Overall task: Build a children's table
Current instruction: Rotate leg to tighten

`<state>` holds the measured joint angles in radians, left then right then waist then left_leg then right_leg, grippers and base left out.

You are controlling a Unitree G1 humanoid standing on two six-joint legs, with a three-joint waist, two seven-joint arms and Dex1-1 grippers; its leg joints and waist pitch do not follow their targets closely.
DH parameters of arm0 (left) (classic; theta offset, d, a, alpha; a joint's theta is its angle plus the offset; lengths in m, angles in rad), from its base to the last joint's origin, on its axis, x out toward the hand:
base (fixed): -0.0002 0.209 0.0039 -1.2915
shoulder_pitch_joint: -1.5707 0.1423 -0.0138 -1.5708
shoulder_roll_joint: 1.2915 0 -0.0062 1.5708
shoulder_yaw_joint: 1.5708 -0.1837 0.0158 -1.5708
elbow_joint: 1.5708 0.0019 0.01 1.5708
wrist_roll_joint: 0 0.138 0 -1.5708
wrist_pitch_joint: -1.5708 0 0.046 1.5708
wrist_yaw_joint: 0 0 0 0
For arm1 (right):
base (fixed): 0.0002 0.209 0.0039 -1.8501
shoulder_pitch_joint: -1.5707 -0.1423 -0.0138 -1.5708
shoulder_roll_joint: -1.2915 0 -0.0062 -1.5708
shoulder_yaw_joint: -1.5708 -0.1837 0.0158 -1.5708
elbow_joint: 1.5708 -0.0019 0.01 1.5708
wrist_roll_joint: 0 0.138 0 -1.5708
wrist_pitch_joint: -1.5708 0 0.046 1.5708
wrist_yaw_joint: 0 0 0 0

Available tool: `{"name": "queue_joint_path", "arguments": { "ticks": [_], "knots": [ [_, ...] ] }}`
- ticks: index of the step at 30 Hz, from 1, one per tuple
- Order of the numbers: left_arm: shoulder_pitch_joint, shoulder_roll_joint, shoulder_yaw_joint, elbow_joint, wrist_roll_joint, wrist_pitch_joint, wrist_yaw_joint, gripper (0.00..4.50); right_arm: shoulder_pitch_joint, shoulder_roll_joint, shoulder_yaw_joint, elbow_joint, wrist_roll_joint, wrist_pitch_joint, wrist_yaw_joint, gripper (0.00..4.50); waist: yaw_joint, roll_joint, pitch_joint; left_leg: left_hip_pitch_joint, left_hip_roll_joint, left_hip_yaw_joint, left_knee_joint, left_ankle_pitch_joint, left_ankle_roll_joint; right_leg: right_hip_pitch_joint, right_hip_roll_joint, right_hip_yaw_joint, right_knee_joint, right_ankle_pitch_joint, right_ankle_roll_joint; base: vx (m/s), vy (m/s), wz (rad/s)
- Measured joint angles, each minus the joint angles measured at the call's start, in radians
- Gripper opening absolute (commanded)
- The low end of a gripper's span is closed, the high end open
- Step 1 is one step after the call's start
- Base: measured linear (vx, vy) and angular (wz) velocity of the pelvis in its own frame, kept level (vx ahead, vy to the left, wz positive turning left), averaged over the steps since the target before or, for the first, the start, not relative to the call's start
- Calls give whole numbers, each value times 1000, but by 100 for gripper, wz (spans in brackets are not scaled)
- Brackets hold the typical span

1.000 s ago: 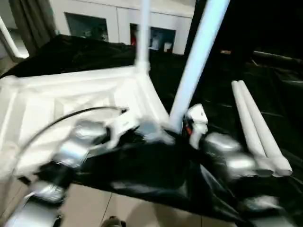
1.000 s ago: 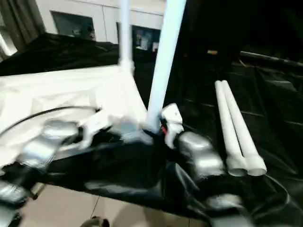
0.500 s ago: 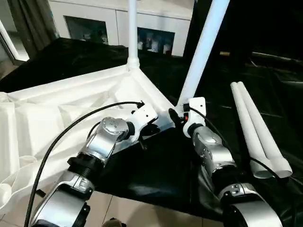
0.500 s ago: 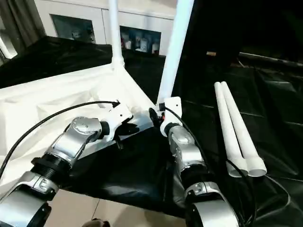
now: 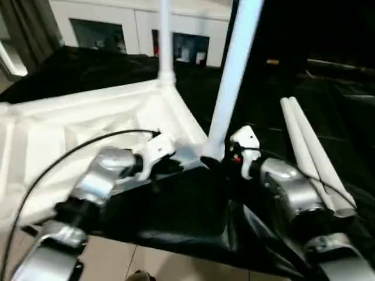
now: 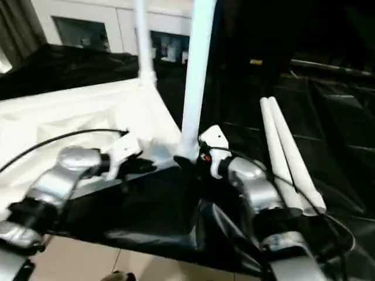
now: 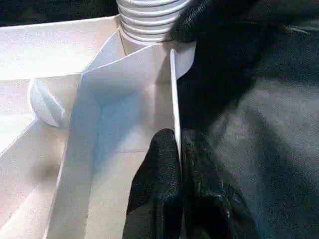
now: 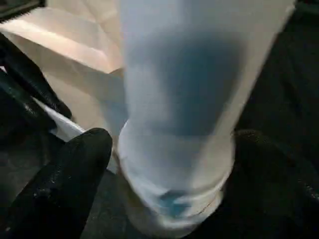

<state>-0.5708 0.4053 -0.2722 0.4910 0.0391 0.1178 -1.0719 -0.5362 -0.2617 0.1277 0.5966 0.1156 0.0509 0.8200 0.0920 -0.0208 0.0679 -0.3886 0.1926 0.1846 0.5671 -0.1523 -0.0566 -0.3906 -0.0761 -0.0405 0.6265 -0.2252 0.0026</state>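
Observation:
The children's table top lies upside down on the left, ribbed underside up. One white leg stands in its far corner socket and another leg stands in the near corner. My left gripper is shut on the top's thin rim beside that near corner. At the base of the near leg my right gripper is open, one finger on each side of it. Two loose legs lie side by side on the right.
Black sheeting covers the work surface, and its front edge drops to a tiled floor. A white cabinet with glass fronts stands behind. A black cable arcs over my left forearm.
The whole picture has shifted with the camera. Both grippers stay at the near corner, left on the rim and right around the leg's base.

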Motion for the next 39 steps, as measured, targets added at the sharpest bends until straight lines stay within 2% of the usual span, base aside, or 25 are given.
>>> {"name": "queue_joint_path", "arguments": {
  "ticks": [4, 9, 11, 13, 24, 30, 33, 36, 39],
  "knots": [
    [24, 32, 2, -27, -17, -15, -45, 0, 16, -33, 16, -49, 41, 27, 121, 435, 1, -1, 0, -1, 0, 2, 0, 0, 0, -1, -1, 1, 0, 0, 0, 0, 0, 0],
    [35, 47, 3, -37, -30, -17, -76, 0, 28, -41, 30, -53, 48, 35, 166, 435, 2, -1, 1, -1, 1, 4, 1, 0, 0, -2, -1, 2, 2, 0, 0, 0, 0, 0],
    [38, 50, 3, -40, -34, -18, -82, 0, 28, -36, 29, -52, 48, 33, 168, 401, 2, -1, 1, -1, 1, 4, 1, 0, 0, -2, -1, 2, 2, 0, 0, 0, 0, 0],
    [43, 54, 3, -47, -36, -18, -84, 0, 27, -29, 23, -50, 50, 31, 168, 393, 1, -1, 1, -1, 1, 5, 1, 0, 0, -3, -1, 2, 2, 0, 0, 0, 0, 0],
    [48, 57, 3, -54, -44, -18, -107, 0, 28, -24, 13, -44, 74, 28, 173, 287, 4, -1, 1, -2, 1, 7, 2, 1, 1, -6, -1, 3, 4, 0, 0, 0, 0, 0],
    [48, 54, 3, -54, -42, -18, -97, 0, 28, -21, 13, -38, 73, 25, 160, 273, 4, -1, 1, -2, 2, 7, 3, 1, 1, -6, -1, 3, 4, 0, 0, 0, 0, 0],
    [33, 24, 3, -36, -13, -17, -34, 0, 22, 8, -8, -2, 65, 10, 72, 272, 3, -2, 0, -2, 2, 7, 4, 1, 2, -5, -1, 3, 5, 1, -1, 0, 0, 0],
    [-5, -38, 2, 13, 31, 8, 69, 0, -8, 65, -47, 56, 45, 8, -102, 270, -2, -2, 0, 2, 1, 10, 4, 2, 3, -2, -3, 4, 5, 3, -3, 0, 0, 0],
    [-52, -133, 0, 64, 72, 77, 207, 0, -42, 161, -111, 113, 37, 26, -372, 270, -3, -1, 0, 7, -1, 12, 4, 2, 3, 3, -6, 4, 4, 3, -3, 0, 0, 0]
  ]
}}
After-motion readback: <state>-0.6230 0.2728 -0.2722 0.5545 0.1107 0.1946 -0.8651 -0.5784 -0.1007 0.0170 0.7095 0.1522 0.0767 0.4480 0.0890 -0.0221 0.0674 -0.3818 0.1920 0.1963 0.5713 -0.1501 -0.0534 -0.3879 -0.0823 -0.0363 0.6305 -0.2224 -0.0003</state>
